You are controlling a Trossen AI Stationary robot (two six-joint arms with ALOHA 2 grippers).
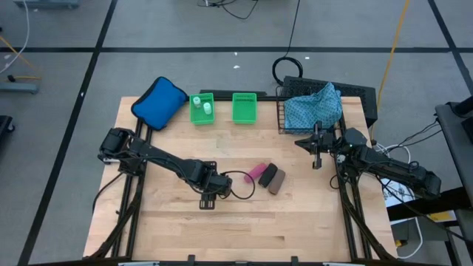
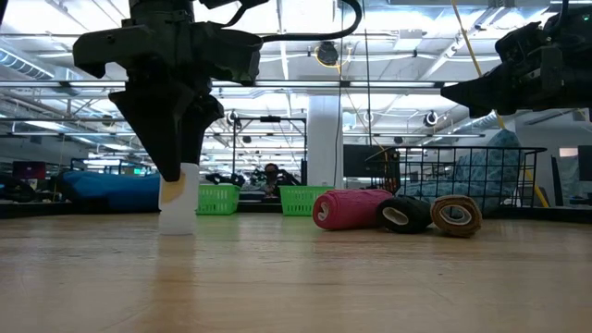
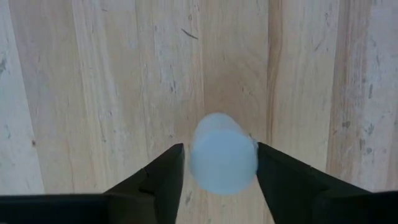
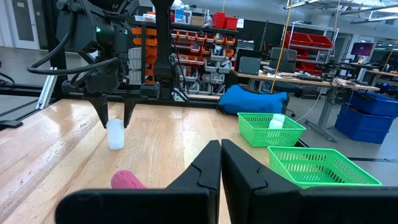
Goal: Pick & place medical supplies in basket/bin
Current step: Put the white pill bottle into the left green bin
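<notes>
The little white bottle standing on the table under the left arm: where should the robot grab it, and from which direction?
Best around its round body, coming straight down from above. The white bottle stands upright on the table, apart from the rolls, and the left gripper already straddles it, one finger on each side.

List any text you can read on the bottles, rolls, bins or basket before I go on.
None can be read.
Bottle between the left end effector's fingers: blank white side.
Rolls: no print shows.
Green bins: plain mesh, no label.
Basket: bare wire.
Background shelves in the right wrist view: too small to read.
</notes>
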